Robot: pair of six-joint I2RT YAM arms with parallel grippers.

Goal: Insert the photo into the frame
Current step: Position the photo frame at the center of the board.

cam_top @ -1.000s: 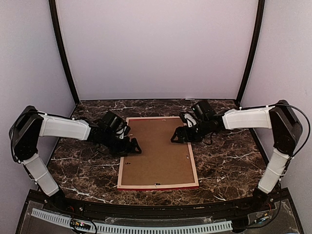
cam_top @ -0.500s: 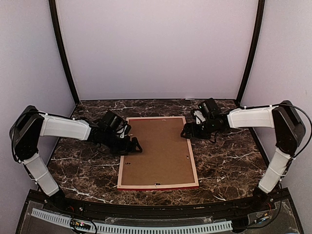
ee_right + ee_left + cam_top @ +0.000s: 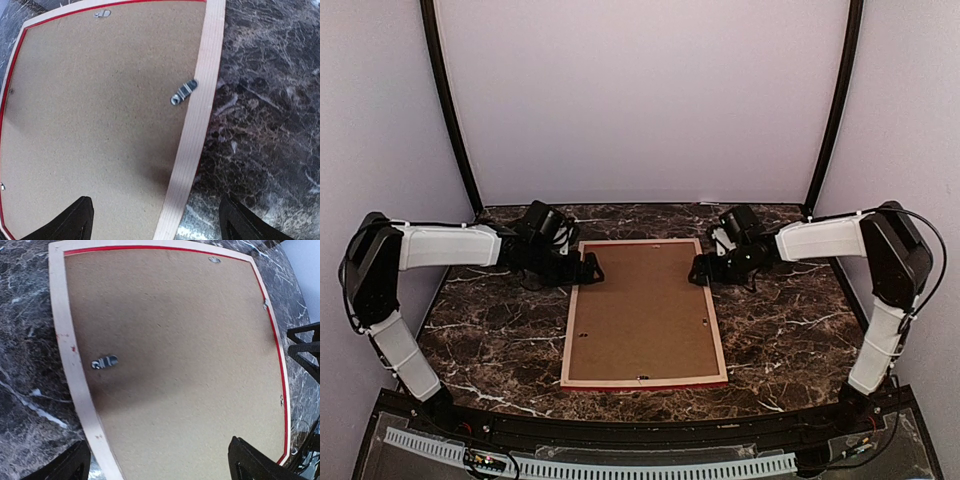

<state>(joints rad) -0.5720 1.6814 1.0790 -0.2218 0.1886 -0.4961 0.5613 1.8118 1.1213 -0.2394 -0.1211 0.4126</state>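
The frame [image 3: 717, 335] lies face down in the middle of the table, its pale pinkish rim around a brown backing board [image 3: 642, 310]. A thin red line shows at the rim's inner edge in the left wrist view [image 3: 274, 335]. No photo shows in any view. My left gripper [image 3: 587, 269] is open and empty at the frame's far left corner, its jaws either side of the left rim [image 3: 75, 370]. My right gripper [image 3: 699, 270] is open and empty at the far right edge, its jaws either side of the right rim [image 3: 197, 120].
Small metal turn clips sit on the backing board by the rims [image 3: 103, 362] [image 3: 183, 92]. The dark marble table [image 3: 790, 330] is walled in by pale panels with black posts at the back. A black rail runs along the near edge [image 3: 640, 440].
My left gripper has moved away along the frame's left edge to its far corner. My right gripper has drawn back from over the board to the right rim.
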